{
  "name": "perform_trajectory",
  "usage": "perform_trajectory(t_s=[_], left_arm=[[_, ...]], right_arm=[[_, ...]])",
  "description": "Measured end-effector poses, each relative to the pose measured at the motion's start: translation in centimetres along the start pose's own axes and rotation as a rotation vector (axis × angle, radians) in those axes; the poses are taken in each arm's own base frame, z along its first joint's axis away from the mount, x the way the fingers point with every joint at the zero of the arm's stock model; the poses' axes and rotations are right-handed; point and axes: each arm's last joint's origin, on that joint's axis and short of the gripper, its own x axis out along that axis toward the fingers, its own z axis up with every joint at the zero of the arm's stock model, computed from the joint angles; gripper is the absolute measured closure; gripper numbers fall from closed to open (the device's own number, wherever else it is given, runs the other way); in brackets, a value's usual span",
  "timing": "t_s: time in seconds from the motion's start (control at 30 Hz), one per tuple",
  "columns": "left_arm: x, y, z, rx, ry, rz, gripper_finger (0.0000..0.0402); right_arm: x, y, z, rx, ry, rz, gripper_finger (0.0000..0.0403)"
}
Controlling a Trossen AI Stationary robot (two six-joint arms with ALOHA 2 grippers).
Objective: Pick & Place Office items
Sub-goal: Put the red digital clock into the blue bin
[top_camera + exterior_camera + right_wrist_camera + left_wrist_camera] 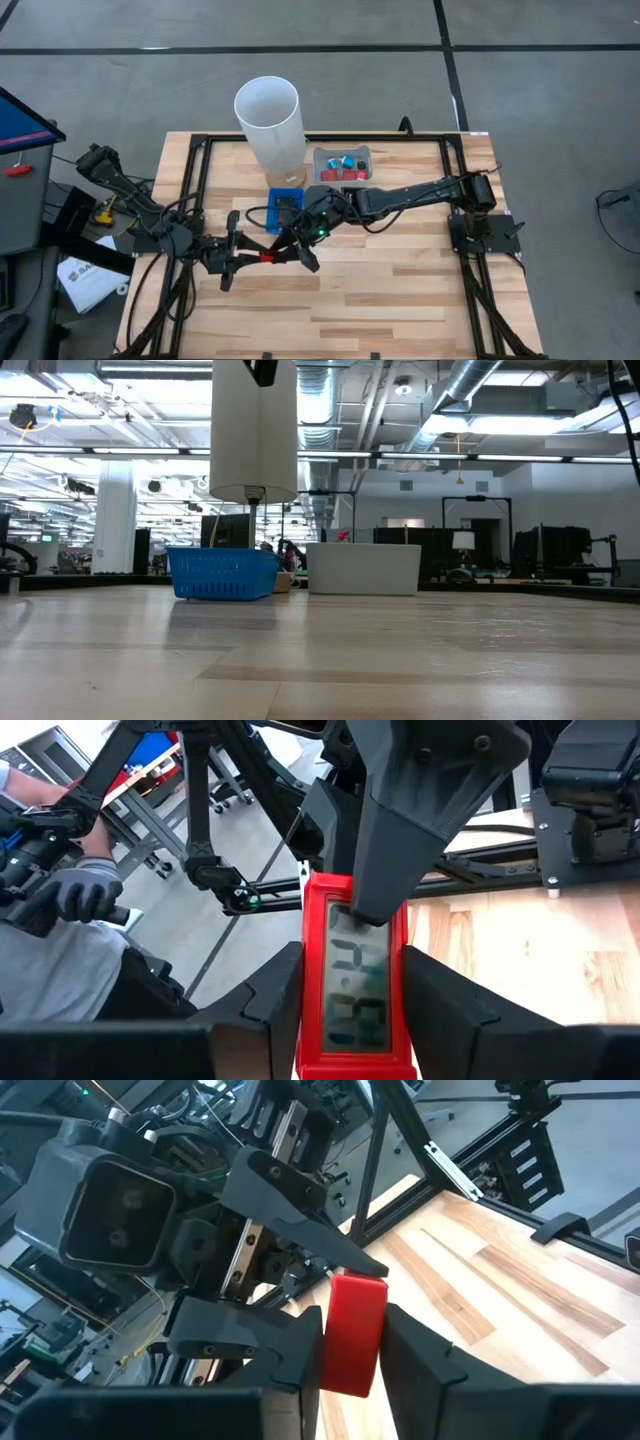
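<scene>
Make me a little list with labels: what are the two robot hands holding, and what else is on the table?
held thing: red block, above the table's middle
left gripper: fingers on both sides of the red block
right gripper: fingers closed on the same red block from the other end
blue basket: beside the grippers
white tube: standing upright behind the blue basket
grey tray: holds small red and blue pieces
table: light wood

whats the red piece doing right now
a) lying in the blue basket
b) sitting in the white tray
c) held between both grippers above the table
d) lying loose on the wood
c: the red piece sits between the left gripper fingers while the right gripper also clamps it, in mid-air over the table.
</scene>
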Motion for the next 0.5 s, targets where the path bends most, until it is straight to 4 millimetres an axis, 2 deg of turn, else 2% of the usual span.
perform_trajectory(t_s=[0.23, 0.5], left_arm=[[-0.06, 0.23, -0.12, -0.026, 0.041, 0.072, 0.0317], [-0.70, 0.46, -0.53, -0.099, 0.086, 0.088, 0.0332]], right_arm=[[-0.17, -0.34, 0.29, 0.032, -0.022, -0.016, 0.0234], [-0.26, -0.71, 0.31, 0.083, -0.031, -0.066, 0.0190]])
